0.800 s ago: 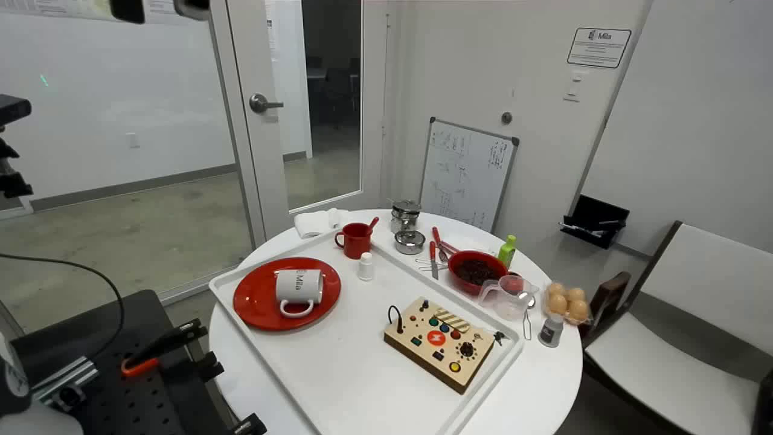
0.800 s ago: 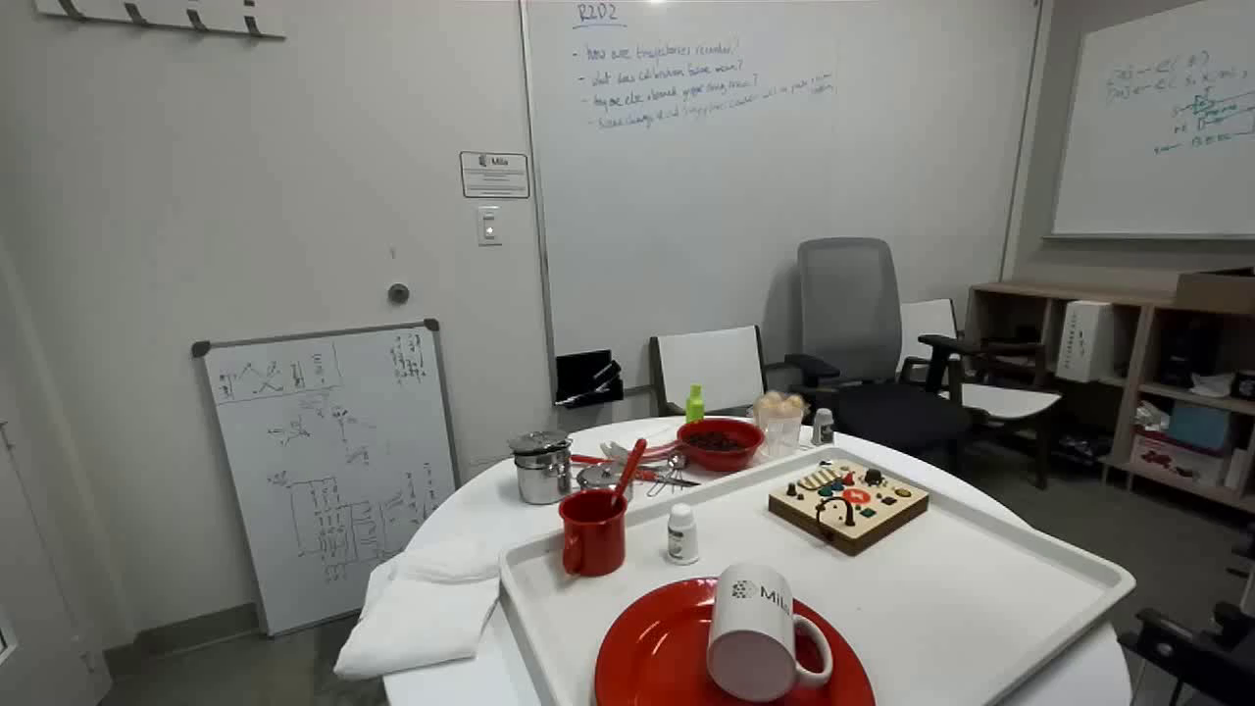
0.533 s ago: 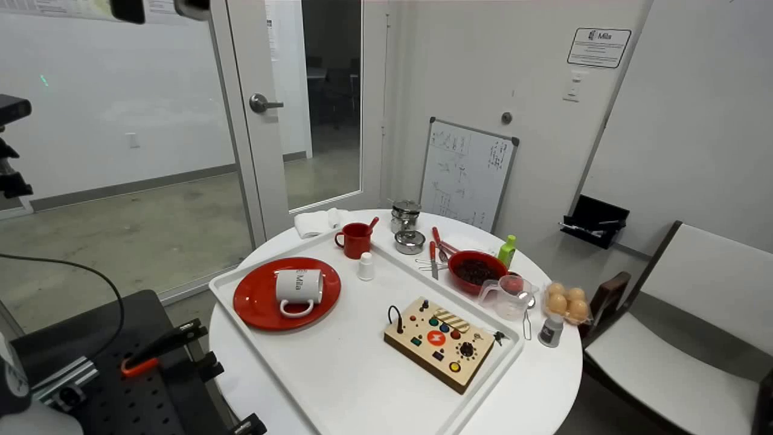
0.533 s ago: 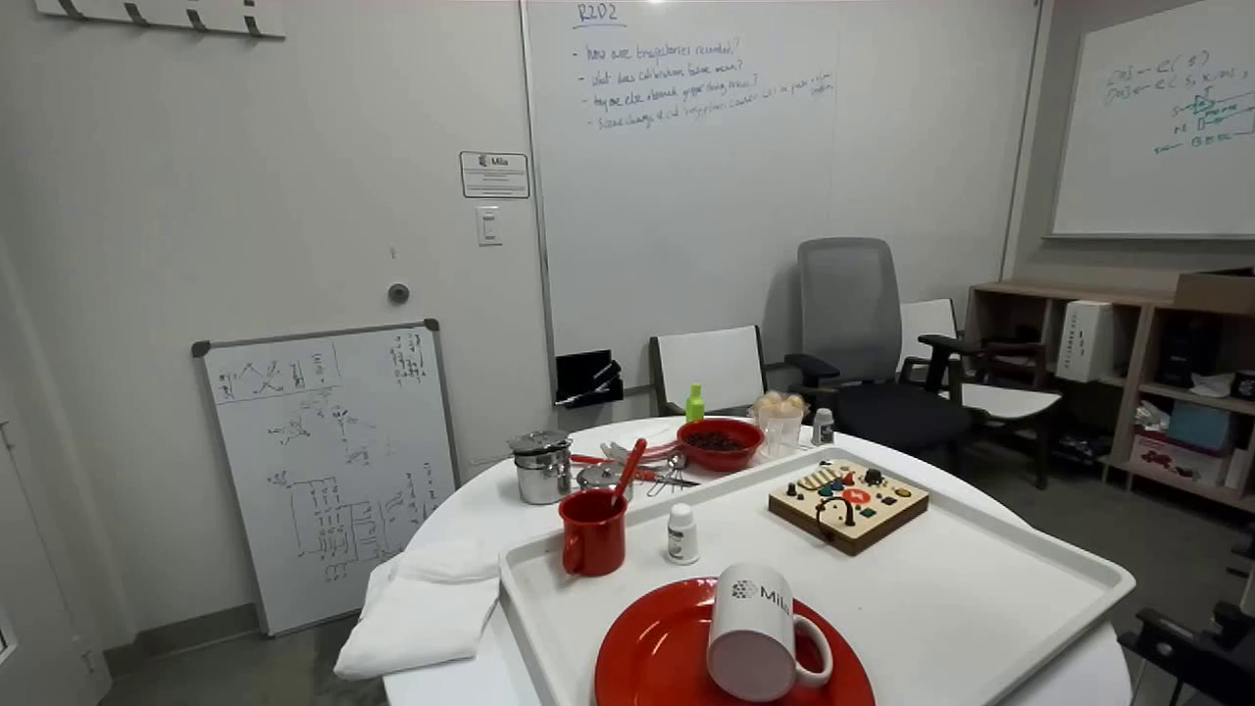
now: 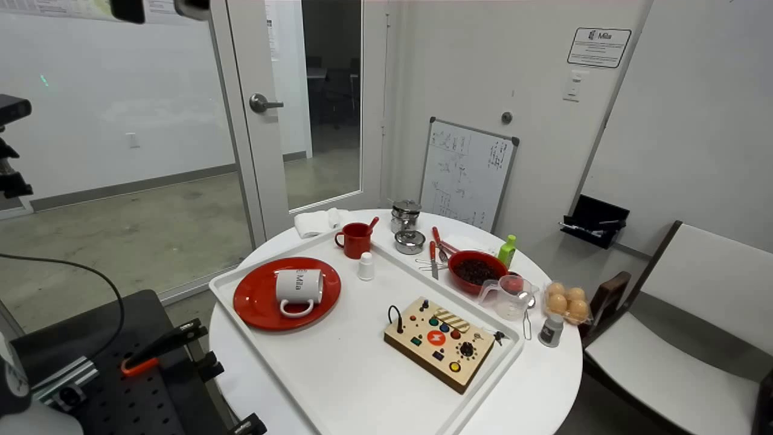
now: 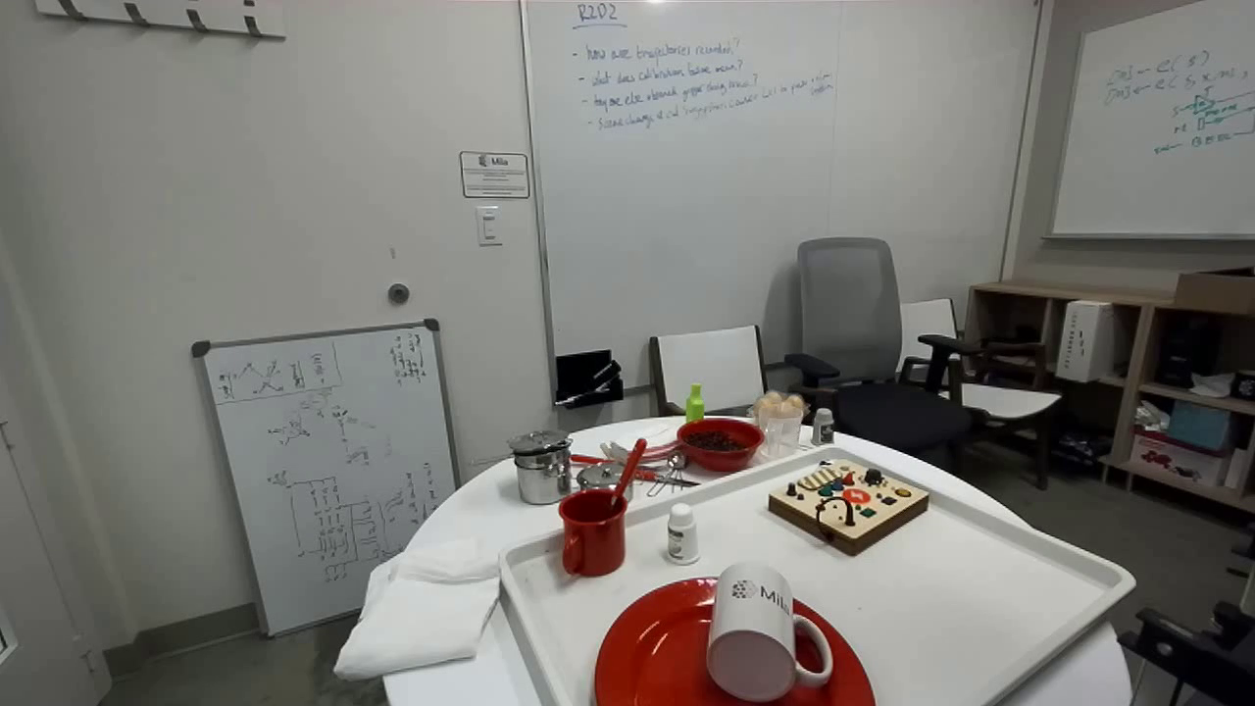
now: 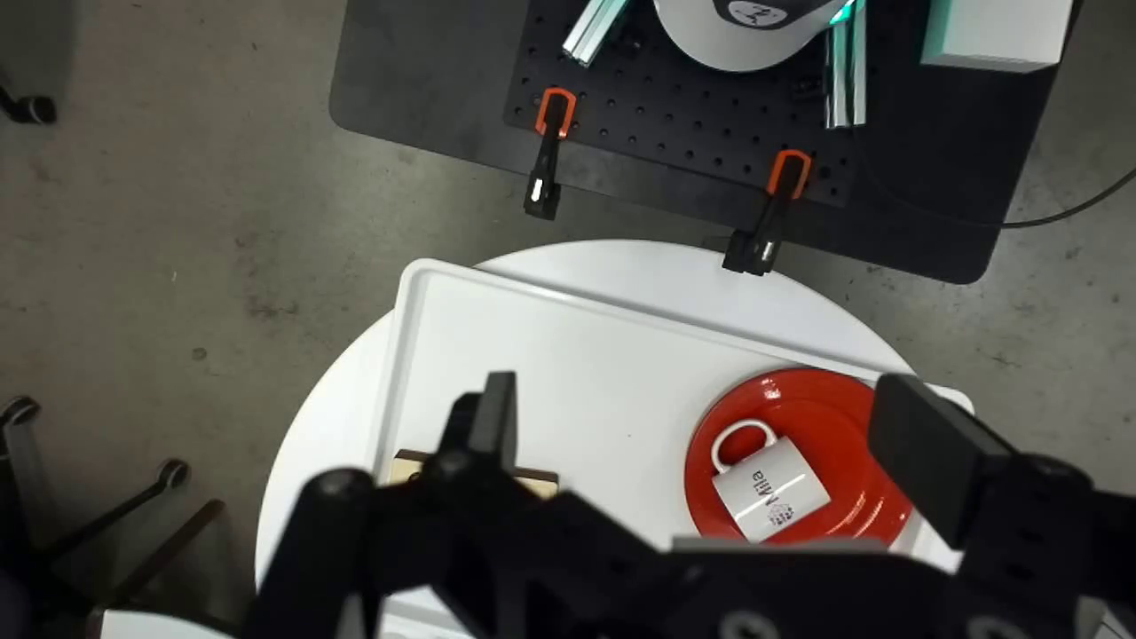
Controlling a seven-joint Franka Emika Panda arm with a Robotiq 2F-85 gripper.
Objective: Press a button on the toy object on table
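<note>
The toy object (image 5: 436,345), a tan board with several coloured buttons and knobs, lies flat on a white tray on the white table (image 5: 546,389). It also shows in an exterior view (image 6: 851,508). In the wrist view the toy object (image 7: 538,483) is mostly hidden behind the left finger. My gripper (image 7: 706,426) is open and empty, its two fingers wide apart. It hangs high above the table, off to the side of the toy. In an exterior view only the dark fingertips of the gripper (image 5: 160,11) show at the top edge.
The tray (image 5: 338,368) also holds a red plate (image 5: 259,302) with a white mug (image 5: 300,286) lying on it, a red mug (image 5: 356,240) and a white bottle (image 5: 366,267). Beyond the tray are a red bowl (image 5: 465,284), a clear cup (image 5: 510,299) and eggs (image 5: 566,303).
</note>
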